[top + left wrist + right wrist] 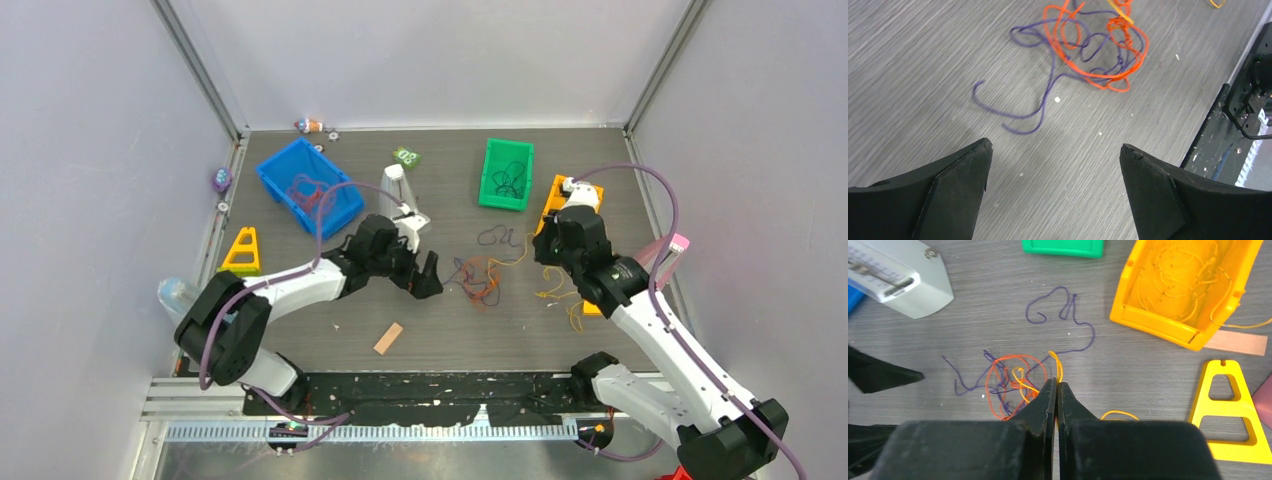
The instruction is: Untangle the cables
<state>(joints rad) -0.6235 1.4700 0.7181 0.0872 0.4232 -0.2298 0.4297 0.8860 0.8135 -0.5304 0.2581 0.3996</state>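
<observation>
Blue bin (272, 178): red cables (308, 193); green bin (505, 203): black cables (510, 178); yellow bin (1153, 325): yellow cables (1178, 285); left fingers (958, 185) wide, right fingers (1045, 400) pinching yellow cable (1058, 367)

White arms (300, 286) with black joints (376, 246) carry purple cables (673, 206) and black wedge-shaped tool fingers (955, 195).

Beyond the tangle of cables (480, 275), which shows three colours (orange, purple, yellow), stand three bins: a blue bin (285, 160), a green bin (502, 203) and a yellow bin (1158, 325). Two yellow A-frame stands: one stand (241, 250) far to its left, the other stand (1233, 451) to its right. Two tan blocks: one block (388, 338) near-left of it, the other block (1243, 342) to its right. One grey device (398, 190) sits beyond it, to the left.
</observation>
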